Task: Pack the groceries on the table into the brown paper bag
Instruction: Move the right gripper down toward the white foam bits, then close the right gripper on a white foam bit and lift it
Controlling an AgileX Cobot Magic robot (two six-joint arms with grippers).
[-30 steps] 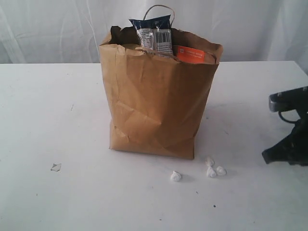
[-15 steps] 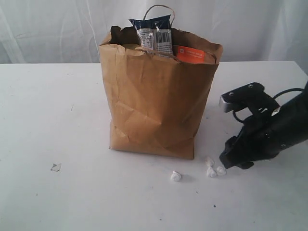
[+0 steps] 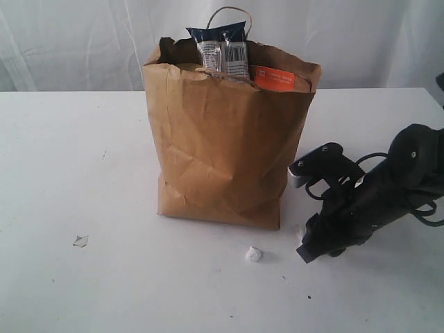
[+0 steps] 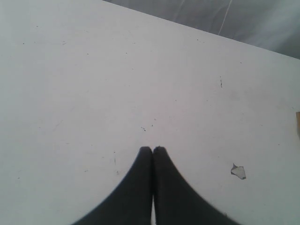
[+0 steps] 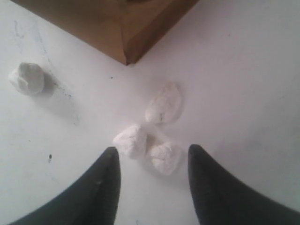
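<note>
Lying nearest on the white tabletop (image 3: 139, 298) are a lone white lump (image 3: 254, 254) and, well to its left, a small paper scrap (image 3: 80, 241). The right gripper (image 5: 153, 149) sits low just beside that lump, its fingers spread, with three more white lumps (image 5: 164, 105) between and just ahead of the tips, none pinched. The left gripper (image 4: 153, 149) hangs over bare tabletop, pressed together and empty. Behind stands the brown paper bag (image 3: 222, 152), upright, with the long navy packet (image 3: 218, 33) and the orange-labelled brown pouch (image 3: 272, 78) poking above its ragged rim.
</note>
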